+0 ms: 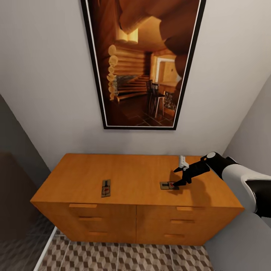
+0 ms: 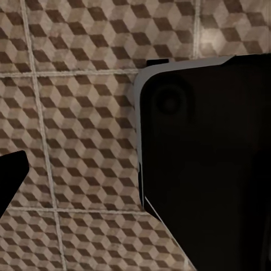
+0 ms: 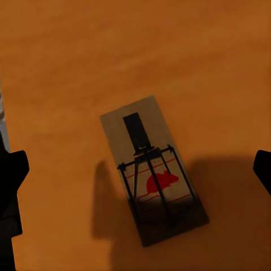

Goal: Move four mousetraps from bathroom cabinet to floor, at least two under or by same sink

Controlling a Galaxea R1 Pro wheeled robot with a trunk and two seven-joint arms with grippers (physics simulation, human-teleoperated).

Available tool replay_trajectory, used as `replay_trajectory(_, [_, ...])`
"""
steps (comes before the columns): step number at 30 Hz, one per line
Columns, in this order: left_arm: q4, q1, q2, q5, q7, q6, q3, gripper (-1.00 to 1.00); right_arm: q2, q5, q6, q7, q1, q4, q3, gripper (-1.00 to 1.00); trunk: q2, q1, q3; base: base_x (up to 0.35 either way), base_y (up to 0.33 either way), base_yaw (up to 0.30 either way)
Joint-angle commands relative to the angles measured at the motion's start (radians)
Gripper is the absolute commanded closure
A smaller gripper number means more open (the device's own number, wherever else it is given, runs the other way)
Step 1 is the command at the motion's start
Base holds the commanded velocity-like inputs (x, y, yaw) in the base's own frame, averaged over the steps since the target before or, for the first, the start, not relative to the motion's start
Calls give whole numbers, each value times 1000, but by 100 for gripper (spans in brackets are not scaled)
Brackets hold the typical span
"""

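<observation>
Right gripper, fingers spread wide and holding nothing, poised directly above a mousetrap near the right end of the cabinet top; in the right wrist view the two dark fingertips stand well apart on either side of the trap, not touching it. Left gripper: a single dark finger edge shows in the left wrist view over the bathroom floor, beside a large black rounded part of the robot; its opening cannot be told.

Framed picture of a log-cabin interior, hung on the wall above the cabinet. Cabinet, low, orange-brown, two columns of drawers, all shut. Cube-patterned tiles visible at its foot. Right-hand mousetrap, flat on the top, wire bar and red mouse mark upward, lying in the gripper's shadow. Left-hand mousetrap, flat, left of centre, well apart from the first. Small white object near the back edge, unidentifiable.

Step in hand, as judged: picking the right-hand trap. The next move calls for lowering until the fingers straddle the thin board, then closing on its long edges clear of the spring bar
</observation>
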State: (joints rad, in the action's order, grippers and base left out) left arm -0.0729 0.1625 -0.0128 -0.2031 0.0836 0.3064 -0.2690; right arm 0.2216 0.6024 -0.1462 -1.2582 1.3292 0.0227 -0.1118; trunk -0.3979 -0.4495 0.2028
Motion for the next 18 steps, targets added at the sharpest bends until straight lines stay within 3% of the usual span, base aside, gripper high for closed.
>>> replay_trajectory(1, [-4, 2, 1, -7, 0, 7, -9, -100, 0, -3, -10, 0, 1, 0, -8, -100, -2, -1, 3, 0, 0, 0])
replay_trajectory(18, [-4, 2, 0, -7, -4, 7, -9, -100, -1, -3, -10, 0, 1, 0, -8, -100, -2, -1, 23, 0, 0, 0])
